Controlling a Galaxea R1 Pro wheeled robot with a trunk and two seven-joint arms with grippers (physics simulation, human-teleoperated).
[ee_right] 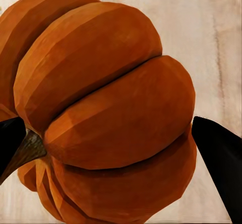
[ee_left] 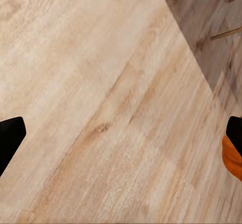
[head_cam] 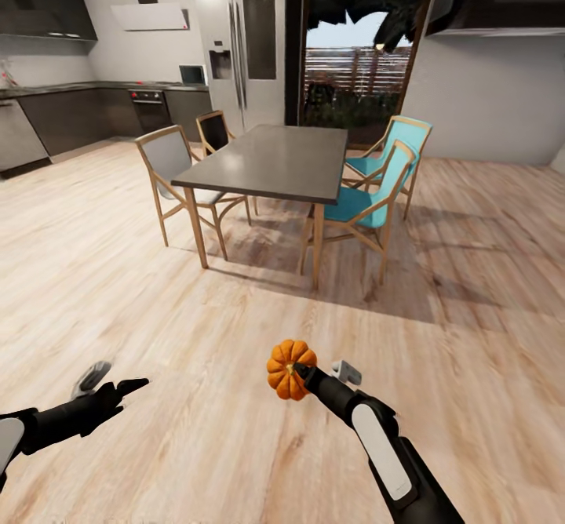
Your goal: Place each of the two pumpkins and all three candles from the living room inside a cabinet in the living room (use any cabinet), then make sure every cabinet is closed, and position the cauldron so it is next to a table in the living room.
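My right gripper (head_cam: 308, 373) is shut on a small bright-orange ribbed pumpkin (head_cam: 288, 369), held above the wooden floor. In the right wrist view the pumpkin (ee_right: 116, 83) sits between the two black fingertips (ee_right: 217, 153), its brown stem by one of them. My left gripper (head_cam: 116, 384) hangs low at the left, open, with nothing in it. In the left wrist view its fingertips (ee_left: 11, 136) stand far apart over bare floor, and the pumpkin's (ee_left: 232, 158) edge shows beside one of them.
A dark-topped dining table (head_cam: 267, 159) stands ahead, with one grey chair and one black chair on its left and two teal chairs (head_cam: 369, 194) on its right. Grey kitchen counters (head_cam: 71, 116) and a fridge (head_cam: 251, 38) line the back left. Light wood floor (head_cam: 196, 328) lies between me and the table.
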